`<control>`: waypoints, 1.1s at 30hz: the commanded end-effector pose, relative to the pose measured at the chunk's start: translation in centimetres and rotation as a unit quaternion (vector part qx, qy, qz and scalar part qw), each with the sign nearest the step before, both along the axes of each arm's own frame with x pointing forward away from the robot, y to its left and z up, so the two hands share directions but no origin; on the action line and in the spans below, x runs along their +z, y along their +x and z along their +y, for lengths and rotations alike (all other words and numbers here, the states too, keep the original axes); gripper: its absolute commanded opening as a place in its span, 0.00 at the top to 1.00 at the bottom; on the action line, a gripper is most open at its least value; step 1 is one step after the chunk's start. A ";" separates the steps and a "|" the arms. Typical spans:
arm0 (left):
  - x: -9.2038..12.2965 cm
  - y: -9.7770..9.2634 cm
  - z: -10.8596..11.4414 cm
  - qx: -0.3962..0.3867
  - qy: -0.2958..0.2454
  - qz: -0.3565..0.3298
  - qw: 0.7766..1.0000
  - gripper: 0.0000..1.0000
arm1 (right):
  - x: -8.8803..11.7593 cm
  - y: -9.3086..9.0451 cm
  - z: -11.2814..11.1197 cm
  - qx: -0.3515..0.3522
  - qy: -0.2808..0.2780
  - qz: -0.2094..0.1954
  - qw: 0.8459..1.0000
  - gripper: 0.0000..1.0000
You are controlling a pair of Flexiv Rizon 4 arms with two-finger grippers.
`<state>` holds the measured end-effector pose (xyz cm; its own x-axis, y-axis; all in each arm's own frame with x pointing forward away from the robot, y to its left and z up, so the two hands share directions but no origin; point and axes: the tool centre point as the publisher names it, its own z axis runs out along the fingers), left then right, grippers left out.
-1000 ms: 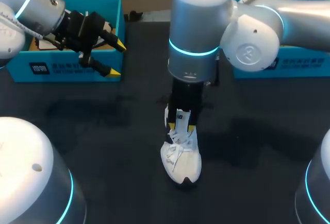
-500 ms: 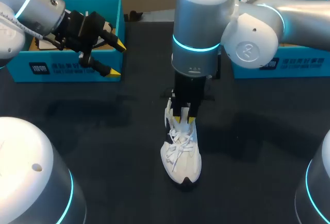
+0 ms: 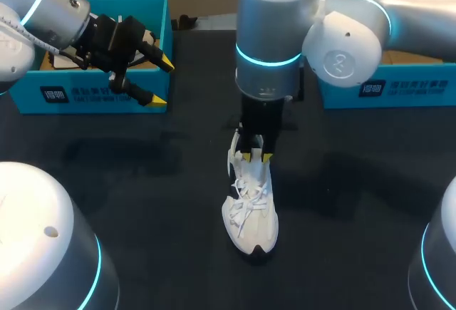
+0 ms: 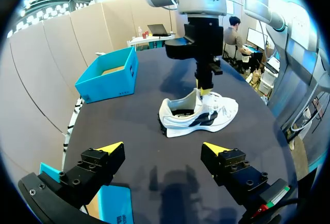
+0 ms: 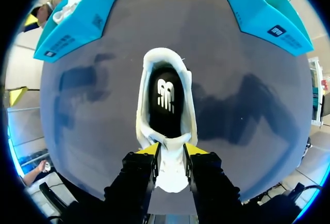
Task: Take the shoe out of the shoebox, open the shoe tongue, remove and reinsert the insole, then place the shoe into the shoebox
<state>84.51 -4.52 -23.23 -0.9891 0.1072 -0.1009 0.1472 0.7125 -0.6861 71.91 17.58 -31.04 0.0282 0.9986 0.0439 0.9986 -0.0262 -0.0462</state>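
A white shoe (image 3: 249, 217) stands upright on the black table, toe toward the front edge. My right gripper (image 3: 255, 156) comes straight down over its heel end and is shut on the white tongue (image 5: 170, 170), which stands up between the yellow tips. In the right wrist view the shoe's opening gapes ahead of the gripper (image 5: 171, 151), with the black insole (image 5: 166, 100) lying flat inside. My left gripper (image 3: 158, 80) hangs open and empty by the left blue shoebox (image 3: 92, 96). From the left wrist, the shoe (image 4: 198, 116) lies well ahead of the open gripper (image 4: 162, 149).
A second blue box (image 3: 385, 89) stands at the back right, behind my right arm. The left box holds brown paper. Dark bare tabletop (image 3: 142, 182) surrounds the shoe on all sides.
My right gripper has drawn back toward the heel, lifting the tongue more upright. The shoe has stayed in place. The left arm has not moved.
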 end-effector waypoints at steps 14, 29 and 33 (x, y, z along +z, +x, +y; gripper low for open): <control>0.0 -0.1 0.0 0.000 0.001 0.000 1.000 0.00 | 0.4 1.3 -1.1 0.014 -0.038 -0.001 0.999 0.67; 0.0 -0.1 0.0 0.000 0.001 0.000 1.000 0.00 | -0.3 1.7 -1.4 0.025 -0.045 -0.003 0.999 0.67; 0.0 -0.1 0.0 0.000 0.001 0.000 1.000 0.00 | 0.6 1.8 -1.5 0.027 -0.046 -0.024 0.998 0.66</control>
<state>84.51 -4.52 -23.23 -0.9891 0.1072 -0.1009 0.1472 0.7125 -0.6861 74.36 16.26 -31.36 -0.0243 0.9986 -0.0462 0.9995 0.0234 -0.0216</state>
